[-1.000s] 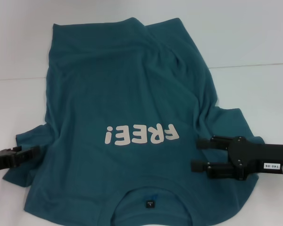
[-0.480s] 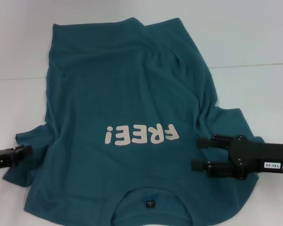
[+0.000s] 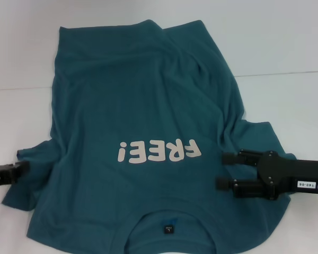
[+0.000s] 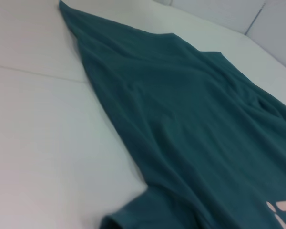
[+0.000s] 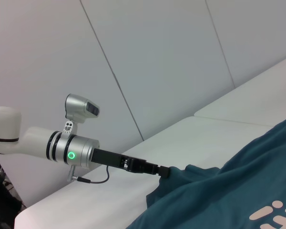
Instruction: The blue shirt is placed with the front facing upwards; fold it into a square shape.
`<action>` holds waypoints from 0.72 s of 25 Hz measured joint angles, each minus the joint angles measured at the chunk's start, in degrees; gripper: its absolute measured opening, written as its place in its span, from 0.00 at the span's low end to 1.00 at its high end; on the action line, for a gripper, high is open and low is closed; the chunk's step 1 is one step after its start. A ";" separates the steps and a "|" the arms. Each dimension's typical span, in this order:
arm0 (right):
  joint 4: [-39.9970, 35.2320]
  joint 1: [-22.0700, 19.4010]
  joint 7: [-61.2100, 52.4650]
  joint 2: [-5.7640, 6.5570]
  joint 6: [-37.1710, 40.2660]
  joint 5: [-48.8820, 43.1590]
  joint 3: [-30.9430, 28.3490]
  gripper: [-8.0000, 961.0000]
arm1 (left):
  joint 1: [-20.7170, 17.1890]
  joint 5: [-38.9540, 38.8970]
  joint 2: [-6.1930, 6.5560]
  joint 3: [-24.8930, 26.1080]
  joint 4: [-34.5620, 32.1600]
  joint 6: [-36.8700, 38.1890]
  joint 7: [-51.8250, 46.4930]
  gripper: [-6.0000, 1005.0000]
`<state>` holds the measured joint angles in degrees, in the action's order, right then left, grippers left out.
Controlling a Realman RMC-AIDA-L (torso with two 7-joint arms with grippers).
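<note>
On the white table point(image 3: 286, 100) the blue shirt point(image 3: 143, 106) lies face-up, collar nearest the robot, hem far. The open right gripper point(image 3: 226, 171) hovers over its sleeve; the left gripper point(image 3: 22, 170) sits closed on the opposite sleeve's edge.

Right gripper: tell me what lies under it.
Under the right gripper, open, lies the blue shirt, near its right sleeve. The white table beneath is covered there. The left gripper is at the left sleeve edge.

**Legible markings**

We read "FREE!" in pale letters, upside down in the head view, on the blue shirt point(image 3: 143, 106). A white tag point(image 3: 303, 185) on the right arm reads "140-06". The neck label point(image 3: 169, 229) is illegible.
</note>
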<state>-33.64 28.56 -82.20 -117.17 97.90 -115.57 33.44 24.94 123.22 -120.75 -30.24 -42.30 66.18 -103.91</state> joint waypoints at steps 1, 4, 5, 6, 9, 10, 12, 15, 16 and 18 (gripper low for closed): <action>0.03 0.00 0.02 -0.04 -0.04 0.00 -0.12 0.92 | 0.01 0.00 0.00 0.04 -0.27 -0.42 -0.05 0.02; 0.08 0.00 0.03 -0.29 -0.69 0.00 -0.27 0.92 | 0.10 0.00 0.09 0.21 -0.72 -1.83 -0.25 0.00; 0.11 0.01 0.03 -0.48 -1.05 0.00 -0.27 0.92 | 0.16 0.00 0.13 0.22 -0.84 -2.30 -0.41 0.00; 0.13 0.04 0.02 -0.64 -1.32 0.00 -0.27 0.92 | 0.24 0.00 0.16 0.18 -0.99 -2.79 -0.60 0.00; 0.14 0.08 -0.04 -0.95 -1.68 0.00 -0.29 0.92 | 0.43 0.00 0.24 0.13 -1.57 -3.95 -0.82 0.00; 0.15 0.08 -0.10 -1.00 -1.71 0.00 -0.31 0.92 | 0.47 0.01 0.24 0.15 -1.83 -4.51 -0.87 0.00; 0.16 0.09 -0.27 -1.17 -1.73 0.00 -0.38 0.92 | 0.53 0.02 0.25 0.20 -2.47 -6.04 -1.34 0.00; 0.16 0.09 -0.36 -1.41 -1.81 0.04 -0.73 0.92 | 0.60 0.38 0.28 0.18 -3.41 -8.25 -2.20 0.00; 0.16 0.09 -0.38 -1.45 -1.82 0.05 -0.82 0.92 | 0.63 0.50 0.30 0.19 -3.51 -8.44 -2.21 0.00; 0.16 0.09 -0.43 -1.54 -1.82 0.07 -0.87 0.92 | 0.79 1.05 0.35 0.18 -3.93 -9.28 -2.22 0.00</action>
<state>-33.48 28.65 -82.63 -118.70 96.08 -115.50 32.56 25.73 124.28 -120.41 -30.06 -46.23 56.89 -106.13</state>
